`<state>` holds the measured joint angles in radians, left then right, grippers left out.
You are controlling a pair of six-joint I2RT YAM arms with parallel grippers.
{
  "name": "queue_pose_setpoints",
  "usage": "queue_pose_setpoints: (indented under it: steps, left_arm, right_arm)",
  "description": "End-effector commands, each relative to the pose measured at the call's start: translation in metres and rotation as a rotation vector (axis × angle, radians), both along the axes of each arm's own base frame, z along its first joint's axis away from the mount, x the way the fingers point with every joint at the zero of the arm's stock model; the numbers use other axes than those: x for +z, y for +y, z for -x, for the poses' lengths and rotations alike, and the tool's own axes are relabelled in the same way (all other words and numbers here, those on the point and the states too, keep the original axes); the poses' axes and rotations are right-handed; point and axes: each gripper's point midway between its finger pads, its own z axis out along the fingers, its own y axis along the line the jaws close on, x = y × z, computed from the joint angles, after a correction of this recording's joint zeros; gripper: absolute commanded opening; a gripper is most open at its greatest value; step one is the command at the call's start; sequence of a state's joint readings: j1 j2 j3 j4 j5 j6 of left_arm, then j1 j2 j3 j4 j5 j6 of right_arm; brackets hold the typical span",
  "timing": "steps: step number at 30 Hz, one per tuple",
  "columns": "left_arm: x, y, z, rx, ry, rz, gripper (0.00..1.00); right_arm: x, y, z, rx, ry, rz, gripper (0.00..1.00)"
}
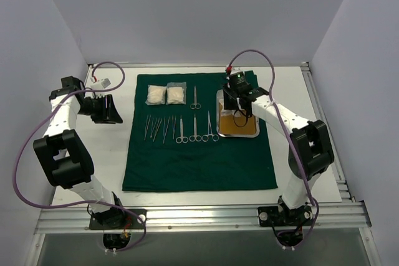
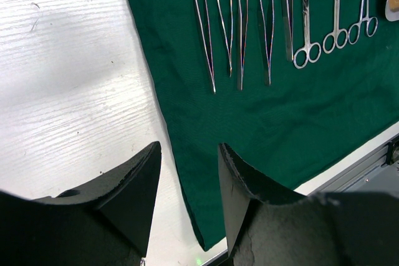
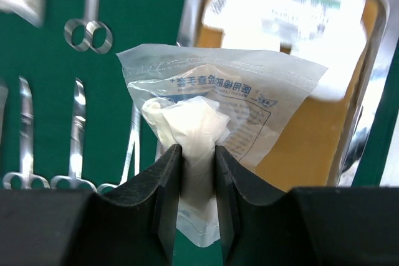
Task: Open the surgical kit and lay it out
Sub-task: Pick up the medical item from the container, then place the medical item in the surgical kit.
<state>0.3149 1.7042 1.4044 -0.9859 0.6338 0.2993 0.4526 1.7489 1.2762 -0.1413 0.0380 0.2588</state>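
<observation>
Top view: the green drape (image 1: 199, 160) is spread flat on the table (image 1: 115, 154). Gauze pads (image 1: 156, 95) are laid at its 11 o'clock, forceps (image 1: 159, 128) & scissors (image 1: 181, 130) are rowed at ctr, and the steel tray (image 1: 240, 136) is set at 3 o'clock. The R gripper (image 1: 235, 95) is held over the tray's 12 o'clock end; the L gripper (image 1: 109, 109) is parked off the cloth at 9 o'clock. L wrist view: the L jaws are seen well apart w/ nothing between them, above the drape's edge. R wrist view: the R jaws are pinched narrow on a clear packet (image 3: 249, 104) w/ a white wad inside, just by the tray rim. Judged step: the packet is being taken out for lay-out. The wad, not film alone, should be kept pinched, since slick film may slip. The rim should be cleared by a straight lift, and the packet set on bare cloth apart from the instruments.
</observation>
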Motion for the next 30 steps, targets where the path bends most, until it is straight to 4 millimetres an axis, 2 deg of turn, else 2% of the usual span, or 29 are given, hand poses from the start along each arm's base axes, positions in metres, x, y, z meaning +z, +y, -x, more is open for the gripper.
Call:
queue_pose_setpoints:
  steps: [1, 2, 7, 8, 9, 10, 11, 12, 13, 14, 15, 16, 17, 22, 30]
  left_arm:
    - [0.009, -0.001, -0.007, -0.015, -0.043, 0.006, 0.5]
    - [0.009, -0.001, -0.008, -0.016, -0.045, 0.005, 0.5]
    - [0.009, 0.0, -0.006, -0.013, -0.042, -0.001, 0.51]
    - [0.009, 0.0, -0.006, -0.014, -0.043, -0.002, 0.5]
    - [0.008, 0.0, -0.006, -0.013, -0.042, -0.005, 0.51]
    - [0.008, 0.001, -0.006, -0.012, -0.04, -0.007, 0.5]
    - [0.007, 0.001, -0.006, -0.012, -0.036, -0.007, 0.5]
    - [0.006, 0.001, -0.006, -0.013, -0.035, -0.009, 0.5]
    - [0.006, 0.001, -0.006, -0.012, -0.033, -0.01, 0.5]
    - [0.006, 0.002, -0.006, -0.013, -0.033, -0.012, 0.5]
    - [0.006, 0.002, -0.006, -0.014, -0.034, -0.012, 0.5]
    - [0.006, 0.002, -0.006, -0.014, -0.034, -0.014, 0.51]
    - [0.006, 0.003, -0.006, -0.014, -0.034, -0.016, 0.5]
    - [0.002, 0.002, -0.007, -0.015, -0.023, -0.009, 0.51]
    - [0.003, 0.003, -0.008, -0.014, -0.026, -0.007, 0.51]
  right_arm:
    - [0.044, 0.017, -0.026, 0.02, -0.097, -0.026, 0.23]
    - [0.054, 0.024, -0.041, 0.026, -0.125, -0.033, 0.24]
    - [0.071, 0.048, -0.088, 0.025, -0.205, -0.065, 0.24]
    - [0.056, 0.054, -0.097, 0.025, -0.188, -0.059, 0.24]
    - [0.072, 0.063, -0.11, 0.028, -0.23, -0.079, 0.24]
    - [0.071, 0.069, -0.116, 0.034, -0.233, -0.082, 0.24]
    - [0.05, 0.074, -0.125, 0.036, -0.205, -0.066, 0.24]
    - [0.065, 0.083, -0.138, 0.038, -0.245, -0.084, 0.24]
    - [0.062, 0.085, -0.142, 0.037, -0.237, -0.079, 0.24]
    - [0.041, 0.088, -0.149, 0.034, -0.209, -0.064, 0.25]
    - [0.04, 0.091, -0.154, 0.036, -0.21, -0.065, 0.24]
    - [0.049, 0.096, -0.16, 0.033, -0.231, -0.081, 0.25]
    - [0.038, 0.1, -0.164, 0.031, -0.222, -0.076, 0.25]
    - [0.03, 0.108, -0.173, -0.002, -0.247, -0.115, 0.26]
    - [-0.007, 0.107, -0.174, -0.019, -0.208, -0.087, 0.28]
